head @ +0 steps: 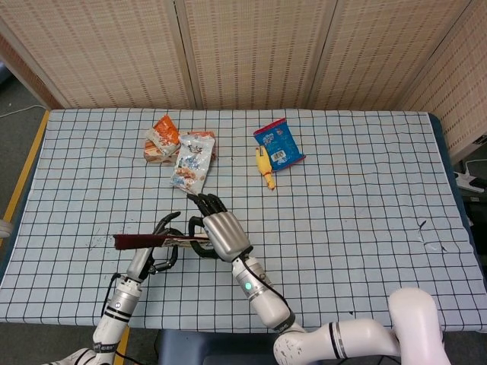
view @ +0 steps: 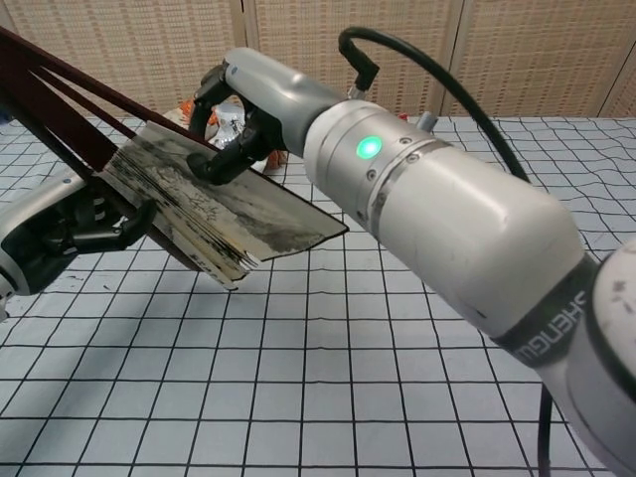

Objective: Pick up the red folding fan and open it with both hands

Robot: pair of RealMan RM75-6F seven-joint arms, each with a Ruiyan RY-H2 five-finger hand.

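Above the near left part of the counter (head: 365,228), I have the red folding fan (view: 214,214) lifted clear of the cloth, so the pickup is done. My left robot hand (head: 158,245) grips it low, near where the dark red ribs meet the paper, and my right robot hand (head: 221,234) pinches the upper edge of the paper leaf with its dark fingers (view: 221,164). From the chest view the leaf is only partly spread: a short stretch of inked paper shows flat, while most pleats sit stacked together at the lower edge. I judge the opening begun but far from finished; the ribs must be swung well apart yet.

From the head view the fan is just a thin dark strip, so its spread is unreadable there. In the chest view the ribs run off the left edge, and my left robot hand is half hidden behind the leaf, so its exact hold is hard to make out.
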